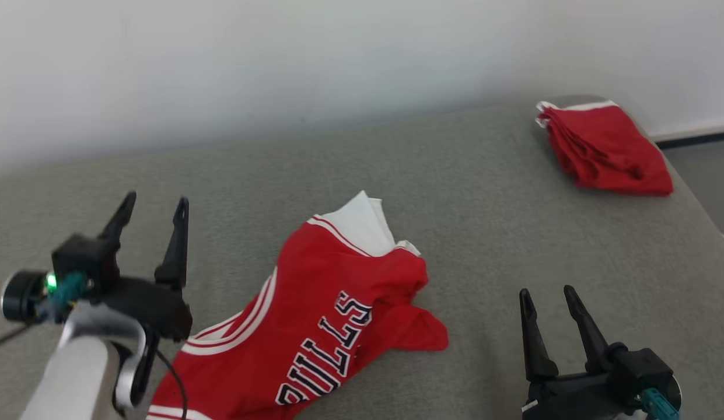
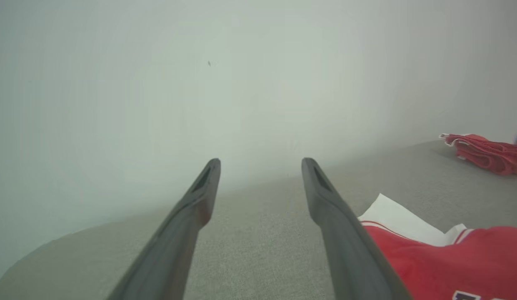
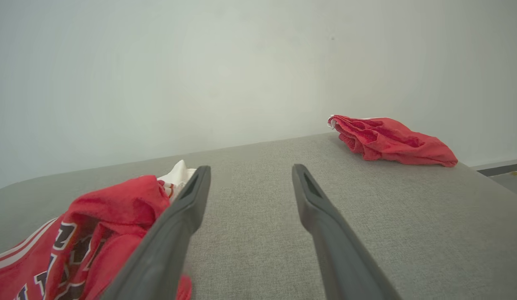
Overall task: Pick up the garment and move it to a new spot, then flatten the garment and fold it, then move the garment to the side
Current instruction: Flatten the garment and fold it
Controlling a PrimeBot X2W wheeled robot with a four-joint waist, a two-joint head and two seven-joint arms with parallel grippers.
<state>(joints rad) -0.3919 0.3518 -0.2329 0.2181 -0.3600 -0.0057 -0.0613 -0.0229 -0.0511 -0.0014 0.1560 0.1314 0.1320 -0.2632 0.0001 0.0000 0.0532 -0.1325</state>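
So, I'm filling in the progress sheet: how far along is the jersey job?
Done: possibly the move; the jersey lies loose on the grey surface. In hand: nothing; the left gripper and right gripper flank it, open and empty. Left: it is crumpled, so flattening, folding and moving aside. Another red garment sits at the far right corner.

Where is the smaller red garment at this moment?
In the head view, the smaller red garment lies at the far right corner of the grey surface, apart from the red jersey.
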